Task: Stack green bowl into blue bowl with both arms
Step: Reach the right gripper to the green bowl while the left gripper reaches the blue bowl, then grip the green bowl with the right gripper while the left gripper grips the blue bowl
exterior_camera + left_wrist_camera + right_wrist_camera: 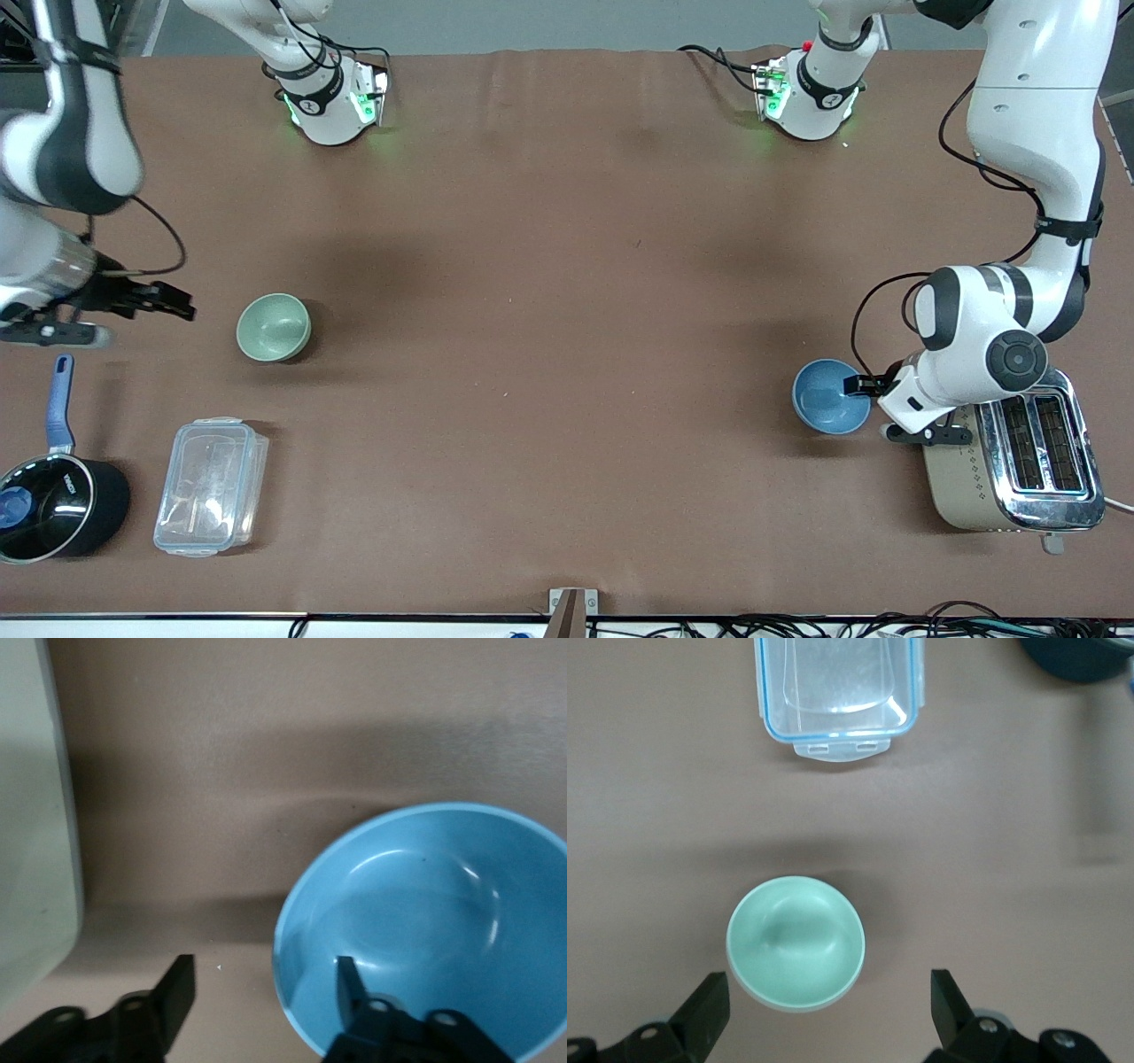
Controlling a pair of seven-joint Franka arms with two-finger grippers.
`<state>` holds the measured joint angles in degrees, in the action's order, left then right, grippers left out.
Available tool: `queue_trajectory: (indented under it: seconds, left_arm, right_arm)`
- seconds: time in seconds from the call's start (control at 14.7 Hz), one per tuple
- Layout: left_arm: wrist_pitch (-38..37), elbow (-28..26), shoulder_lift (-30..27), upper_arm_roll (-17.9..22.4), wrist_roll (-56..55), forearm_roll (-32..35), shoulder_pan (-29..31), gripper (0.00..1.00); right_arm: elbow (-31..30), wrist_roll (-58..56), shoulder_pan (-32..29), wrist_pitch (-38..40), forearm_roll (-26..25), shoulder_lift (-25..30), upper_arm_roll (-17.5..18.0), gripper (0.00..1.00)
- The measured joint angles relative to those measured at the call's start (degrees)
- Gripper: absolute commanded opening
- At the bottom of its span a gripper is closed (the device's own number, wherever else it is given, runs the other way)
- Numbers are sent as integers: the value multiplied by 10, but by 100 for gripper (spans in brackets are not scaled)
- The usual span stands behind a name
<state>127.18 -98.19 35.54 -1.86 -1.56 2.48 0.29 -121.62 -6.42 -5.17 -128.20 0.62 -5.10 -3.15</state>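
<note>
**Two bowls well apart, each with an open gripper close by**

Nearest the front camera, toward the right arm's end of the desk (567, 310), stand a black saucepan (58, 509) with a blue handle and, just beside it, a clear plastic container (211, 486) with its lid on. At the left arm's end, a chrome and beige toaster (1019, 465) sits about as near.

Farther from the camera than the toaster, and just beside it, the blue bowl (831, 396) rests upright on the desk. The left gripper (873, 384) is low at the bowl's rim, on the side facing the toaster. In the left wrist view its fingers (354, 988) are spread: one is inside the blue bowl (425, 921) and the other over bare desk outside it, so the rim lies between them. Whether either finger touches the rim cannot be told, and the gripper holds nothing.

The green bowl (274, 327) stands upright and empty toward the right arm's end, farther from the camera than the container, well apart from the blue bowl. The right gripper (168, 304) hangs beside it, over bare desk above the saucepan's handle. In the right wrist view its fingers (709, 1005) are wide open and empty, with the green bowl (796, 943) between them and the container (837, 691).
</note>
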Motion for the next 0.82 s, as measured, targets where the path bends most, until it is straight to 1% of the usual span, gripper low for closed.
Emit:
queue_trajectory:
  seconds: [0.14, 0.2, 0.41, 0.54, 0.61, 0.68, 0.82]
  left_arm:
    - [0, 0, 3, -1, -26, 0, -3, 5]
    - [0, 0, 4, -2, -32, 0, -5, 0]
    - [1, 2, 5, -6, -33, 0, -6, 0]
    - [-2, 7, -3, -21, -31, 0, -3, 0]
    - [-5, 8, -9, -38, -35, 0, -1, 0]
    - [-20, 10, -16, -61, -52, 0, -1, 0]
    - [-60, 18, -34, -118, -120, -1, -3, 0]
  right_arm:
    - [-72, 0, 5, -90, -3, -9, 1, 100]
    - [-93, 0, 6, -121, -4, -18, 2, 100]
    - [-134, 0, 6, -214, -5, -59, 2, 100]
    - [-151, 0, 6, -259, -5, -83, 1, 100]
    - [-159, 0, 6, -278, -5, -90, 1, 94]
    - [-167, 0, 6, -296, -5, -94, 1, 83]
    - [-182, -1, 6, -320, -6, -99, 1, 50]
